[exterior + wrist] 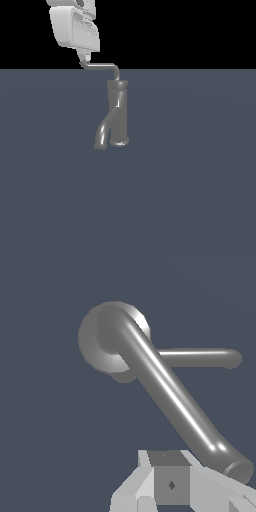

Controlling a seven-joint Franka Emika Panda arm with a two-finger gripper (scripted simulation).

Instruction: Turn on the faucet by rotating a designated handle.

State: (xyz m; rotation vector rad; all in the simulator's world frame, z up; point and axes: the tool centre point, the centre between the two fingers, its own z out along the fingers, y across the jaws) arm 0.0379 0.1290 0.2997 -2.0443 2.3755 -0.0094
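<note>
Gripper [83,57] is hanging over the upturned tip of the handle [102,65]; finger spread cannot be told, contact unclear. In the wrist view a finger pad [171,485] is sitting just beside the handle's end. The handle is extending toward the exterior view's left from the faucet [117,112], which is standing upright on the grey-blue floor [200,175], spout curving down.

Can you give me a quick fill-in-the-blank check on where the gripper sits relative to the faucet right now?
1. The gripper is at the outer tip of the ____.
2. The handle reaches from the faucet toward the exterior view's ____.
3. The curved spout points ____ toward the surface.

Missing words: handle; left; down
</note>
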